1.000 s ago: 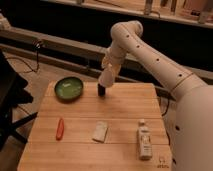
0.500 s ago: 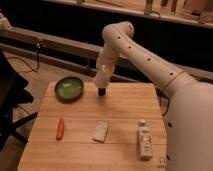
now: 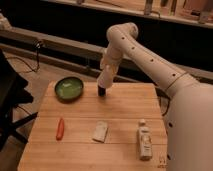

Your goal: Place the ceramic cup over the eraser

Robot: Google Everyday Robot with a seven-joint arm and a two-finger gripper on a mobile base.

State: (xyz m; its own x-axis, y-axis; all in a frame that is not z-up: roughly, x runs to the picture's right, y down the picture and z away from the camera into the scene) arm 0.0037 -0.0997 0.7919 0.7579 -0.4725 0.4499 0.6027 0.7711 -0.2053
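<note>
Lowering the cup onto the eraser, far edge of the table.

Near edge of the table: bottle, pale flat piece, red item. Farther back: green bowl. Beside it, the gripper hangs high over the eraser; the white cup seems held in it, jaw state unclear. Eraser base shows, so covering looks unfinished; release remains.

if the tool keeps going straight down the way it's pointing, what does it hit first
The tool points down near the table's back edge. Directly beneath it is the eraser, so it would likely meet that first, then the wooden table.
</note>
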